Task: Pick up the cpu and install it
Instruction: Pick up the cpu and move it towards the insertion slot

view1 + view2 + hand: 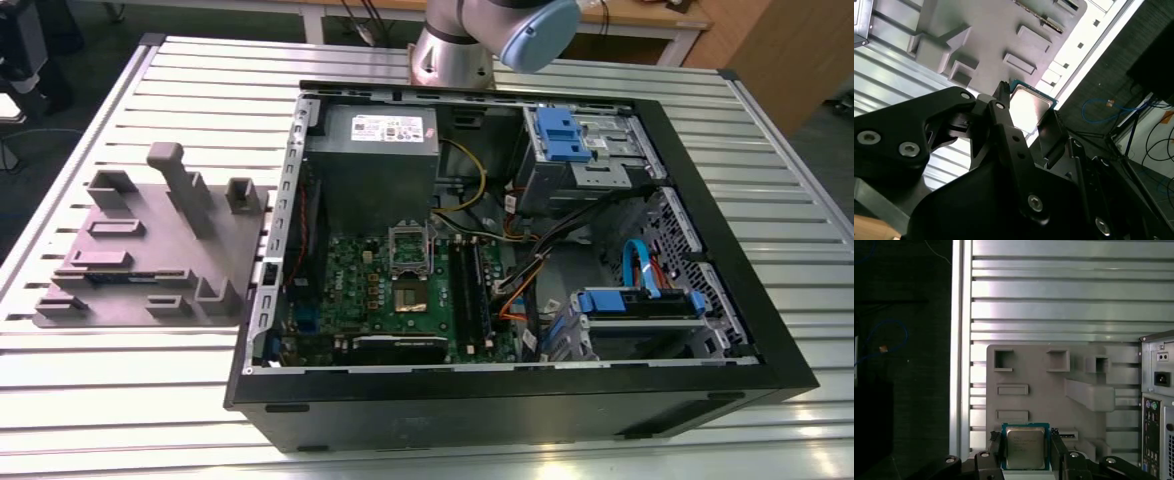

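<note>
The pincer [1027, 452] is clamped on the cpu [1026, 446], its two black fingers [996, 446] bearing on opposite edges of the chip. The task's thing therefore lies to no side of the pincer but squarely between its tips, clear of any support. In the second wrist view the cpu [1029, 107] turns its silvery lid to the camera, with the green rim showing along a free edge. Being square, it has no long axis, and its gripped sides run in line with the fingers.

Beyond it and well apart in the first wrist view lies the grey fixture tray [1044, 405], with pockets and raised blocks, resting on the slatted metal surface [1054, 295]. The rear panel of the computer case [1159, 390] stands just beside the tray.

In the exterior view the tray sits at nine o'clock from the open case [507, 415]. The metal-framed socket [407, 250] lies on the green board [354, 300] near the case's middle. The socket looks hemmed in, with the grey power supply [374, 160] at its twelve o'clock, and memory slots [465, 285] and a tangle of cables [527, 262] at three o'clock. The arm [454, 55] rises at the case's twelve o'clock, behind its far wall.
</note>
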Robot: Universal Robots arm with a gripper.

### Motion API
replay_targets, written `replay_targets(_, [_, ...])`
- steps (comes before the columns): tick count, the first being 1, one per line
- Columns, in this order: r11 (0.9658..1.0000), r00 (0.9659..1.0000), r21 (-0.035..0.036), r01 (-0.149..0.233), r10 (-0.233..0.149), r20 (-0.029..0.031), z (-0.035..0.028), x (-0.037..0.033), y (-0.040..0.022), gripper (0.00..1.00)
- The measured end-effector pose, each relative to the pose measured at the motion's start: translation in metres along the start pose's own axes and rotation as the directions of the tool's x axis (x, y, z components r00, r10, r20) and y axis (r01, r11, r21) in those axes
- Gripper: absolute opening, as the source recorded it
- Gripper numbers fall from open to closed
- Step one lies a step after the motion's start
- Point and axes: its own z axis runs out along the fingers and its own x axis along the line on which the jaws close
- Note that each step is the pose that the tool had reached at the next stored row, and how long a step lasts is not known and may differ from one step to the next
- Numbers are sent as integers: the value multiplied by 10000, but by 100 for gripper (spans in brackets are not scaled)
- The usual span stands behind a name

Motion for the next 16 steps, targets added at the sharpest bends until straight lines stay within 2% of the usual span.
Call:
replay_targets(4, [10000, 10000, -1, -42, 42, -2, -52, 0, 1, 47])
replay_targets(10, [10000, 10000, 0, -56, 56, -5, -55, -4, 2, 47])
replay_targets(16, [10000, 10000, 0, -56, 56, -5, -54, -41, 2, 47])
